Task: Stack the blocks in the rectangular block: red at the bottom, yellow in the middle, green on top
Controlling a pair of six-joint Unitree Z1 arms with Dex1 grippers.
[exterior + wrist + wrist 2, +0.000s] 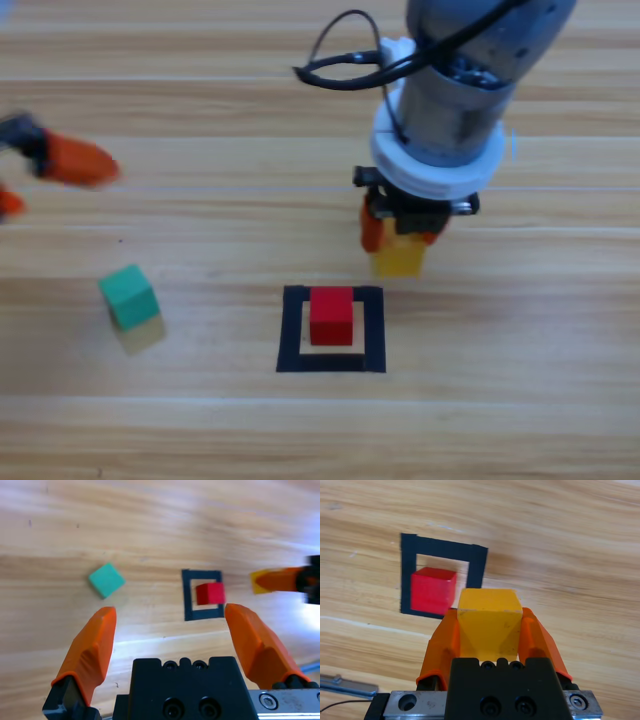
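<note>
My right gripper (pixel 490 630) clenched yellow cube (pixel 489 622) on opposite flat faces, raised just beside black outline (pixel 331 362). Red cube (pixel 331 315) sat inside outline. Green cube (pixel 130 296) lay well apart, left. Left gripper (pixel 170 630) waited, jaws spread. Judged cube light, rigid, smooth; side-face hold suited.

Count: three cubes, namely one red (pixel 331 314), one yellow (pixel 398 255), one green (pixel 129 296); one black tape outline (pixel 292 330); two grippers.
</note>
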